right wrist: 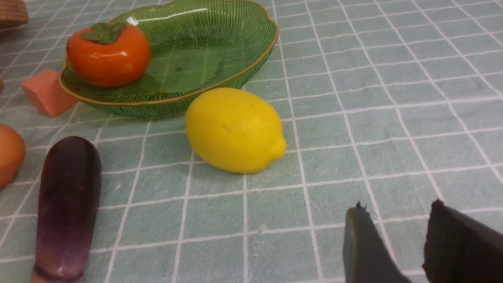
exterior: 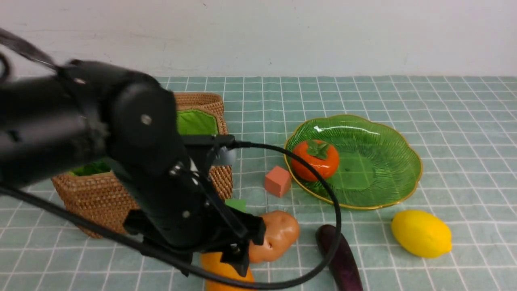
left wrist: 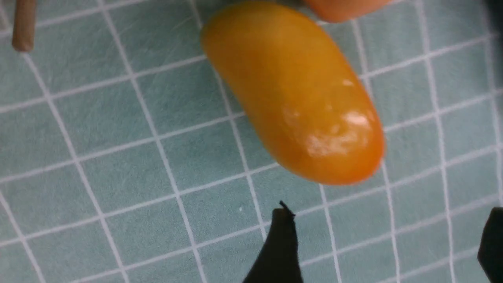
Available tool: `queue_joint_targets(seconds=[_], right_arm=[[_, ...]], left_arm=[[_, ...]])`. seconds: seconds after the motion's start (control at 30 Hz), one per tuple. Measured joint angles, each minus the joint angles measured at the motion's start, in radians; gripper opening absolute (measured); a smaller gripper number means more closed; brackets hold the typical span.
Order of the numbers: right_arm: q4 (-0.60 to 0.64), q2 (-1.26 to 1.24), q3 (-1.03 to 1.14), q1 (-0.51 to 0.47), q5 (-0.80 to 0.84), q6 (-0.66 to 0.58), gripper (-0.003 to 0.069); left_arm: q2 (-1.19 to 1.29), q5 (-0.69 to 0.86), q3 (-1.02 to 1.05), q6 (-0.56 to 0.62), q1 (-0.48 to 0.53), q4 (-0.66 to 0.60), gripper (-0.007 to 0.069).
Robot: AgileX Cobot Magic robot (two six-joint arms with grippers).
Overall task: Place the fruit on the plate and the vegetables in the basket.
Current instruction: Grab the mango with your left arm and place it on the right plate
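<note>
Just beyond the left pincer [left wrist: 387, 220], tips apart & empty, the mango [left wrist: 290, 90] is seen lying w/ long axis diagonal to the closing line.

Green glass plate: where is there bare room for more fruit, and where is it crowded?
The ribbed green glass plate is bare from the round orange-red persimmon on its left to its right rim. Crowded: nearer the robot, where pink cube, tan potato, orange-yellow mango and purple eggplant cluster.

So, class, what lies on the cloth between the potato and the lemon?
The purple eggplant lies between the potato and the lemon, touching neither; the front view shows it.
</note>
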Motion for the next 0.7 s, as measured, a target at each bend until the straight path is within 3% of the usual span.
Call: queue_joint_targets(seconds=[0.07, 0.2, 0.5, 0.7], right_arm=[[0.000, 0.000, 0.000, 0.000, 0.000, 0.000, 0.0242], [0.000, 0.000, 0.000, 0.000, 0.000, 0.000, 0.0242], [0.000, 0.000, 0.000, 0.000, 0.000, 0.000, 0.0242], [0.000, 0.000, 0.000, 0.000, 0.000, 0.000, 0.0242]], left_arm=[[0.073, -0.039, 0.000, -0.092, -0.003, 0.021, 0.0614], [0.183, -0.091, 0.000, -0.132, -0.003, 0.031, 0.0605], [0.226, -0.116, -0.006, -0.082, -0.003, 0.031, 0.0568], [0.157, -0.047, -0.003, -0.041, -0.003, 0.072, 0.0568]])
